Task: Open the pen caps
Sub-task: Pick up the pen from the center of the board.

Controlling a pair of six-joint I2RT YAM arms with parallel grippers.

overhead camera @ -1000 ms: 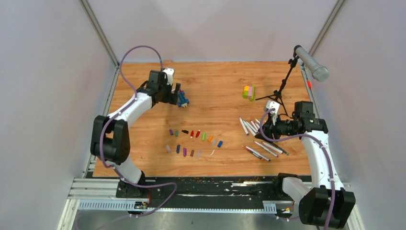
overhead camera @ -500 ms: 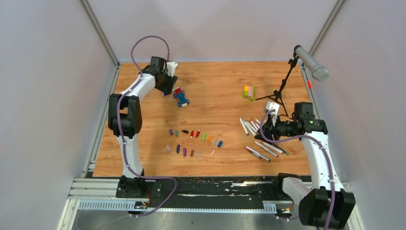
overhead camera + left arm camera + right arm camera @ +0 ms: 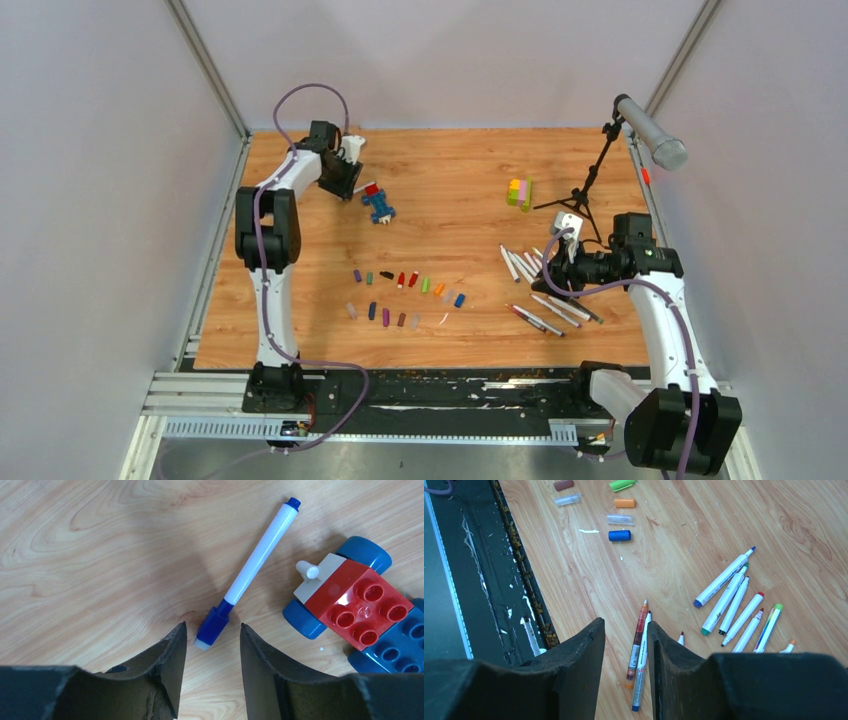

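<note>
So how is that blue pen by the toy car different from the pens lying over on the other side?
The blue pen still wears its chunky blue cap; the pens on the right show bare pointed tips. The blue pen lies alone beside the toy car; the others lie clustered, several side by side. Both have slim white barrels.

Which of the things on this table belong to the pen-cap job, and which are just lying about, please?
Job: blue pen, its blue cap still on; loose caps; uncapped pens.
Lying about: brick toy car; block stack; microphone on its stand.
</note>
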